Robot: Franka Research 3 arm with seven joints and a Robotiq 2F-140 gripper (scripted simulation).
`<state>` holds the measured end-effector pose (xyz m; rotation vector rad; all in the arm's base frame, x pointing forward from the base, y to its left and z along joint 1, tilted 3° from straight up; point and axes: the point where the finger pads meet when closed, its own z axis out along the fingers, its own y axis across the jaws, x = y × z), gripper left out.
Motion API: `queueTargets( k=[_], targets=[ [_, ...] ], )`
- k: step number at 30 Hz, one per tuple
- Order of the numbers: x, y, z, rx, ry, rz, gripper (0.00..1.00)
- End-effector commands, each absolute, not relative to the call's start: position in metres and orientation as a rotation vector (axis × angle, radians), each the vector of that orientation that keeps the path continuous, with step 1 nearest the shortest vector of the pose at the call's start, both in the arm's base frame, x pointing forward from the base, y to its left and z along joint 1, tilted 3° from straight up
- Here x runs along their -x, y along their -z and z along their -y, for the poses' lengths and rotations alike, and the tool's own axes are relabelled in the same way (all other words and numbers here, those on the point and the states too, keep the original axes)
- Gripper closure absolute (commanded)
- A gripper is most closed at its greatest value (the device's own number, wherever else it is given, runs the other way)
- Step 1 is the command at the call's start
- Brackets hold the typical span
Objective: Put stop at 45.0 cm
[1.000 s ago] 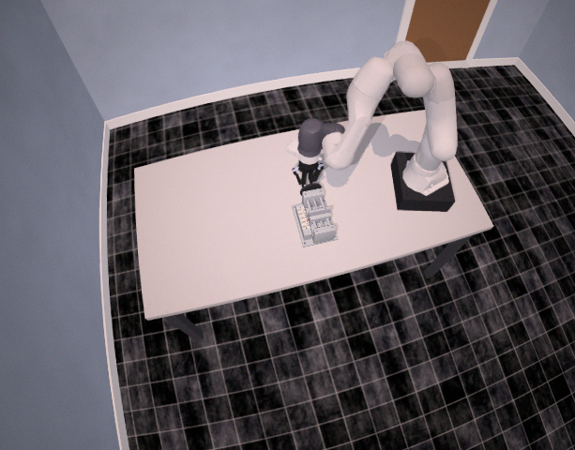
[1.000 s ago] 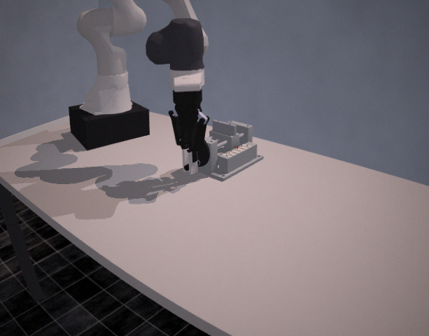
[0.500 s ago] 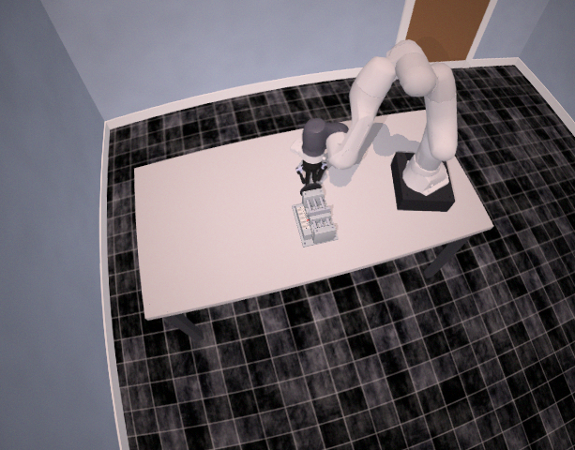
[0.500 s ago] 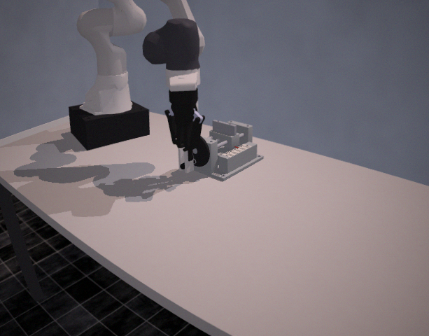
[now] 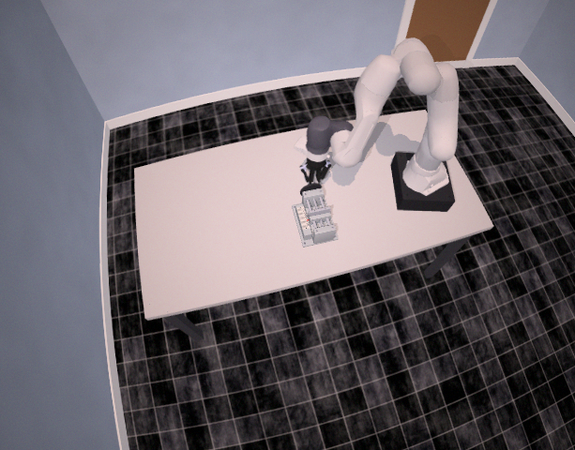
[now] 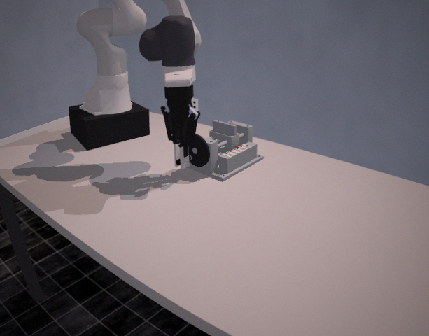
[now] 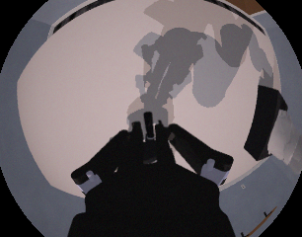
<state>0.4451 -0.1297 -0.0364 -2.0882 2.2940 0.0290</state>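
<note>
The black handwheel (image 5: 307, 187) (image 6: 202, 153) stands upright at the near end of a grey stop unit (image 6: 234, 163) in the exterior view. My gripper (image 6: 181, 156) (image 7: 148, 119) points down beside the wheel's outer face, its fingers close together. It is shut on the handwheel's handle, a dark bar (image 7: 148, 123) between the fingertips in the wrist view; the fingers partly hide it. The grey stop block (image 6: 221, 138) sits on rods between the end blocks. A small red pointer (image 5: 308, 220) (image 6: 236, 147) lies over the pale scale strip, around its middle. The scale's numbers are too small to read.
The stop unit stands on the pale table (image 5: 204, 217) (image 6: 297, 234). The arm's black base block (image 5: 423, 202) (image 6: 109, 126) (image 7: 263, 120) stands on the same table. The arm bends over between base and wheel, and its shadows fall beside the gripper.
</note>
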Motion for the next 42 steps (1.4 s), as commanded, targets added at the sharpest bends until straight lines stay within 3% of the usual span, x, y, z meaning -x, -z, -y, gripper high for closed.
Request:
queueTargets(
  k=[1, 24, 42],
  targets=[
    [-0.44, 0.033, 0.129, 2.096, -0.032, -2.286, 0.96],
    [-0.435, -0.001, 0.13, 2.096, -0.032, -2.286, 0.96],
    [-0.466, -0.024, 0.134, 2.096, -0.032, -2.286, 0.96]
  ],
)
